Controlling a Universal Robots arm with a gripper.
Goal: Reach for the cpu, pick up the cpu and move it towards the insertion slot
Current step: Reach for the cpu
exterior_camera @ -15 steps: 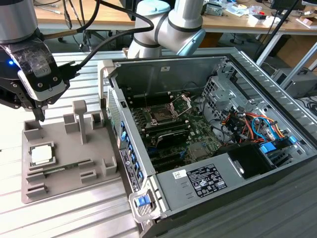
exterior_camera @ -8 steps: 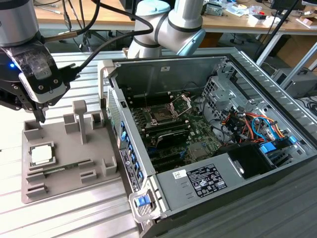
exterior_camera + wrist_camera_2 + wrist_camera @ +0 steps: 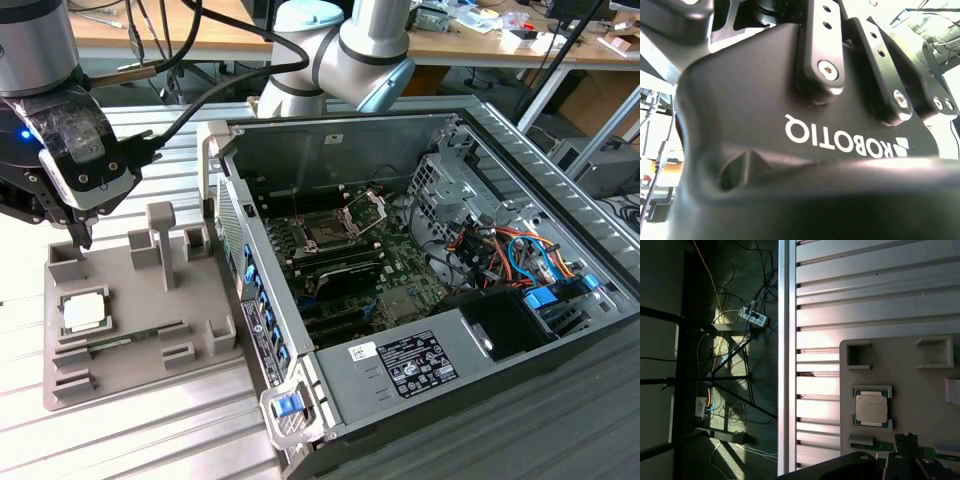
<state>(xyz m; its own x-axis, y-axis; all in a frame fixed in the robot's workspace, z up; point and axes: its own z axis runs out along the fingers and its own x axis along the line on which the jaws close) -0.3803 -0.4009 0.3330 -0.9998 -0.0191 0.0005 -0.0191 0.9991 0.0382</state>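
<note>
The cpu (image 3: 85,312) is a silvery square chip lying in a recess of the grey holder (image 3: 140,300) at the exterior view's left. The first wrist view has the cpu (image 3: 871,408) in that recess, with nothing touching it. My gripper (image 3: 82,238) hangs above the holder's far corner, a short way up and back from the chip and apart from it. Its black housing (image 3: 790,125) is close up in the second wrist view. The insertion slot (image 3: 328,233) is a dark square socket with its metal bracket raised, on the board inside the open computer case.
A thin green memory stick (image 3: 120,343) lies in the holder just in front of the chip. Upright posts (image 3: 160,240) stand on the holder. The case wall (image 3: 245,280) rises between holder and board. Cables and a drive bay (image 3: 540,300) crowd the case's right.
</note>
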